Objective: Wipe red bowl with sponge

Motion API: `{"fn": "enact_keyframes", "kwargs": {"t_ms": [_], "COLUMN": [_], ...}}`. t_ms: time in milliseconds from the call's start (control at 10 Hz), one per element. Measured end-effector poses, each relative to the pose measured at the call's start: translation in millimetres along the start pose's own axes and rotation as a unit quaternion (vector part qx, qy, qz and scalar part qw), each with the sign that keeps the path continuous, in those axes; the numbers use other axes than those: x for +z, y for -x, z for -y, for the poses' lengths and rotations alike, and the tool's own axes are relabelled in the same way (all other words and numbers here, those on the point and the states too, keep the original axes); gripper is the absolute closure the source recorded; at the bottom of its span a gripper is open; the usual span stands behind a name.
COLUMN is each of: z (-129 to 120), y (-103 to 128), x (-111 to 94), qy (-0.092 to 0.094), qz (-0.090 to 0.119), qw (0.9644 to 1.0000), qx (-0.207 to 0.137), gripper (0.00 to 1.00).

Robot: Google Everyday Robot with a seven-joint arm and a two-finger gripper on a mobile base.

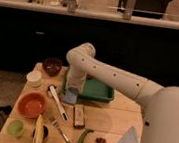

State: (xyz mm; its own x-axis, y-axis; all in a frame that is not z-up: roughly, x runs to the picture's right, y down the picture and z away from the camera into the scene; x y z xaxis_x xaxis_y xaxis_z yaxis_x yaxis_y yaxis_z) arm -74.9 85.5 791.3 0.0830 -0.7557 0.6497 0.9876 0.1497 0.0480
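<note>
White robot arm reaches from right of frame to centre. End effector (pixel 73 88) points down at left edge of green rectangular plastic tray (pixel 100 93), pinching top of small blue-grey rectangular sponge (pixel 70 96). Sponge hangs upright above wooden bench (pixel 111 120). Wide orange-red shallow bowl (pixel 31 105) sits lower left of sponge, apart from it. White-handled utensil (pixel 57 102) lies between bowl and sponge. Brown rectangular block (pixel 79 116) lies just below sponge. Small dark maroon bowl (pixel 52 65) at bench's far left corner.
</note>
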Motion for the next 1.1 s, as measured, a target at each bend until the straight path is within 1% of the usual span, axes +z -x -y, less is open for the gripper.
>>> {"fn": "enact_keyframes", "kwargs": {"t_ms": [300,500,1100], "z": [42.8,60.9,59.3], "y": [1.2,6.6,6.6], "x": [15.8,24.0,23.8], "qy": [0.015,0.026,0.027], "qz": [0.015,0.023,0.023], "qw": [0.9997,0.9992,0.9991], "qx": [0.008,0.022,0.024], "gripper": [1.00,1.00,1.00]}}
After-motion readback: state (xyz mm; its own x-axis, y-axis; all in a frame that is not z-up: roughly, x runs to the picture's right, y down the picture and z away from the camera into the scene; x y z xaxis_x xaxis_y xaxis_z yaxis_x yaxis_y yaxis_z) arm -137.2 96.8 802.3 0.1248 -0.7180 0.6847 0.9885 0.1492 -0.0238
